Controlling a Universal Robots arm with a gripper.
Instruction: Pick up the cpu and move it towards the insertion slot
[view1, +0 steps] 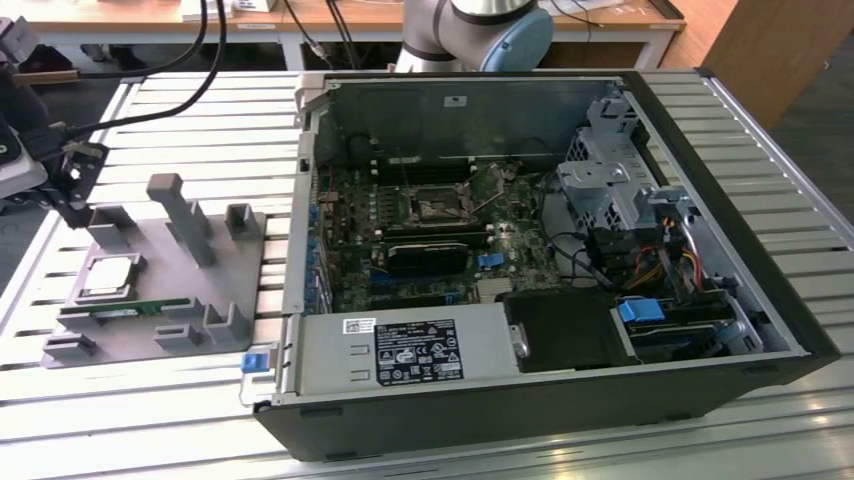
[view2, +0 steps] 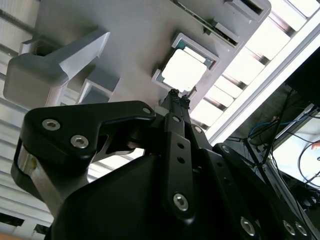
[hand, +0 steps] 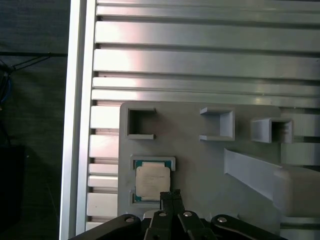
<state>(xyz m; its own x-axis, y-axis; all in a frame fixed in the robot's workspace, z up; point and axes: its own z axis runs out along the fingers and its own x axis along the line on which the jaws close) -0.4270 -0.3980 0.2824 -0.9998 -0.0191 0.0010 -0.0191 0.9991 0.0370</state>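
Cpu (hand: 152, 181) lies flat in its square recess on the grey fixture plate (hand: 200, 165), silvery top up. Gripper (hand: 171, 194) is over one edge of the chip. In both wrist views its fingertips are drawn together with nothing between them. Contact with the chip: probably none, but the angle does not settle it.

Exterior view: the plate rests on the slatted table (view1: 534, 450), to the exterior view's left of the open computer case (view1: 781, 300). Insertion slot (view1: 437, 208) is on the board inside the case, well apart from the cpu.

Black gripper (view2: 175, 96) angled downward, jaws closed tip to tip
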